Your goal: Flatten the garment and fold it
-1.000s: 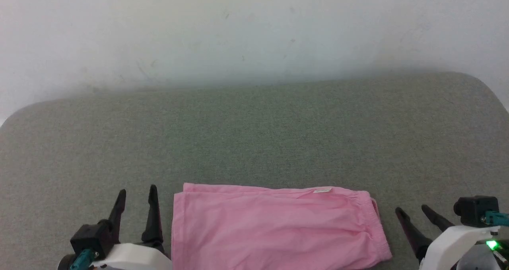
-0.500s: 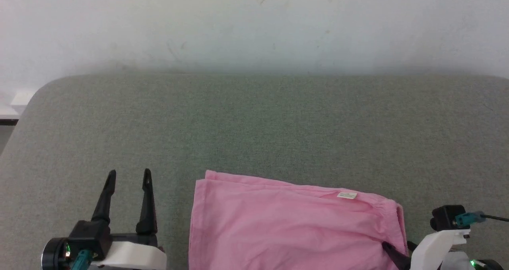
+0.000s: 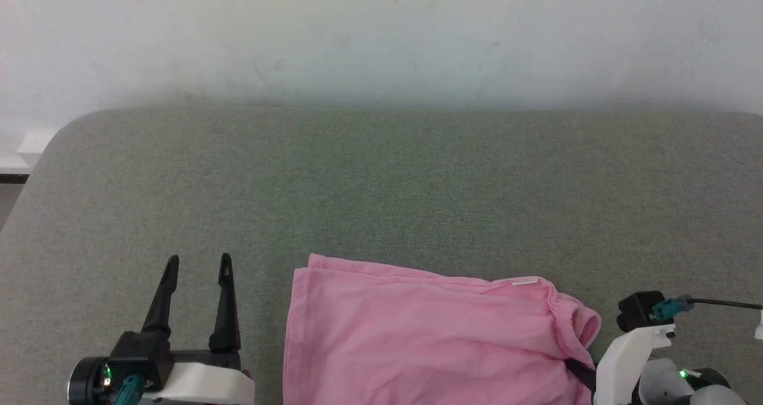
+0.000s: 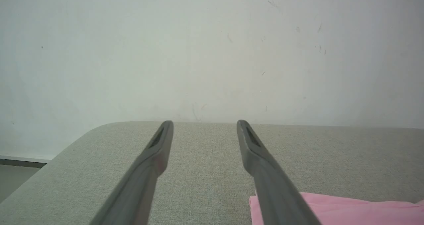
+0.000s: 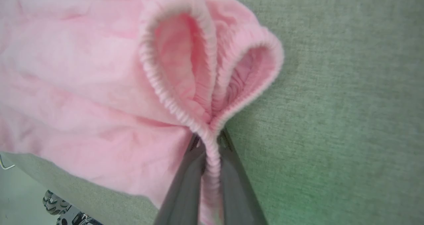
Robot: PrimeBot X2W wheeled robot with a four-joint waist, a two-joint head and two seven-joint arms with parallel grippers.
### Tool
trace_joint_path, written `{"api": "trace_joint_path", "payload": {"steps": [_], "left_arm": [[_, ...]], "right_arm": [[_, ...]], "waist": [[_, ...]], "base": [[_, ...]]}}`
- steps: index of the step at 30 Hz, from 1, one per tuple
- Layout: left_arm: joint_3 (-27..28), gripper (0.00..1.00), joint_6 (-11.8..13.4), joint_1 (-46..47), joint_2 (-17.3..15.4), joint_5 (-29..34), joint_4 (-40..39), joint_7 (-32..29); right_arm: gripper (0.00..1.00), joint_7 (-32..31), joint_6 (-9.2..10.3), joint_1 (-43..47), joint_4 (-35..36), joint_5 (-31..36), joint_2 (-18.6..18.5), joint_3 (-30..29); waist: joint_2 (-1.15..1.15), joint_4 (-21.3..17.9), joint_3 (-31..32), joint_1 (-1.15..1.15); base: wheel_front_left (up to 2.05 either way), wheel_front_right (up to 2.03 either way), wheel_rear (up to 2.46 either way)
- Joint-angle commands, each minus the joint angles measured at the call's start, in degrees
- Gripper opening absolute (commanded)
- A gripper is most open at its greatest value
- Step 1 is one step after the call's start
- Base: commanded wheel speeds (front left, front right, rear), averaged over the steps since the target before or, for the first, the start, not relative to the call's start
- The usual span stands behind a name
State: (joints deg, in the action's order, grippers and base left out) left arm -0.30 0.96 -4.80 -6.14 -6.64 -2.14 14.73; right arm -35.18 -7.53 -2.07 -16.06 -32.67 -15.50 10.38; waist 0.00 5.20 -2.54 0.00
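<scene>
The garment [image 3: 417,339] lies mostly flat on the grey-green worktop [image 3: 381,184], low in the head view toward 6 o'clock, its white label [image 3: 524,281] on the far edge at about 1 o'clock of the cloth. It looks light, soft and limp: it should drape and crease wherever lifted, and the thin knit may slide on itself. The gathered elastic edge [image 5: 165,95] seems the thickest, firmest place to take hold. The right end effector [image 5: 209,142] is pinched closed on that edge at the garment's 4 o'clock corner, puckering it into two loops. The left end effector [image 3: 198,260], at the garment's 9 o'clock, stands parted with nothing between its fingers, near the cloth but apart from it. The right wrist view shows the pinch and loops plainly; the head view gives just a raised, curled corner.
</scene>
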Motion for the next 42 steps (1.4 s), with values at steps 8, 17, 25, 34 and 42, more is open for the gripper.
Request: {"api": "trace_joint_path", "payload": {"steps": [8,17,25,34,42], "left_arm": [[2.35,1.0,-1.18,-1.66,0.64,1.83,1.63,0.27],[2.75,1.0,-2.02,-1.2,1.46,2.53,2.82,0.27],[2.84,1.0,-2.88,-0.7,1.99,2.79,4.2,0.27],[2.4,1.0,-3.54,0.37,2.32,3.31,5.01,0.27],[1.71,1.0,-3.72,1.67,2.68,3.14,6.02,0.27]], "right_arm": [[0.0,2.13,0.04,0.89,5.18,-0.1,-2.47,-3.21],[0.0,-2.27,0.04,4.62,6.02,0.86,-4.52,-18.46],[0.0,-13.81,0.04,3.42,12.51,-16.89,4.05,-17.0],[0.0,-14.75,0.04,0.78,14.95,-24.55,9.38,-7.67],[0.0,-5.41,0.04,-4.03,6.39,-21.84,11.83,6.28]], "waist": [[0.0,-3.06,1.14,0.0],[0.0,-4.72,0.47,0.0],[0.0,-5.22,0.41,0.0],[0.0,-3.68,0.42,0.0],[0.0,-1.35,-0.53,0.0]], "base": [[0.0,0.0,0.0],[0.0,0.0,0.0],[0.0,0.0,0.0],[0.0,0.0,0.0],[0.0,0.0,0.0]]}}
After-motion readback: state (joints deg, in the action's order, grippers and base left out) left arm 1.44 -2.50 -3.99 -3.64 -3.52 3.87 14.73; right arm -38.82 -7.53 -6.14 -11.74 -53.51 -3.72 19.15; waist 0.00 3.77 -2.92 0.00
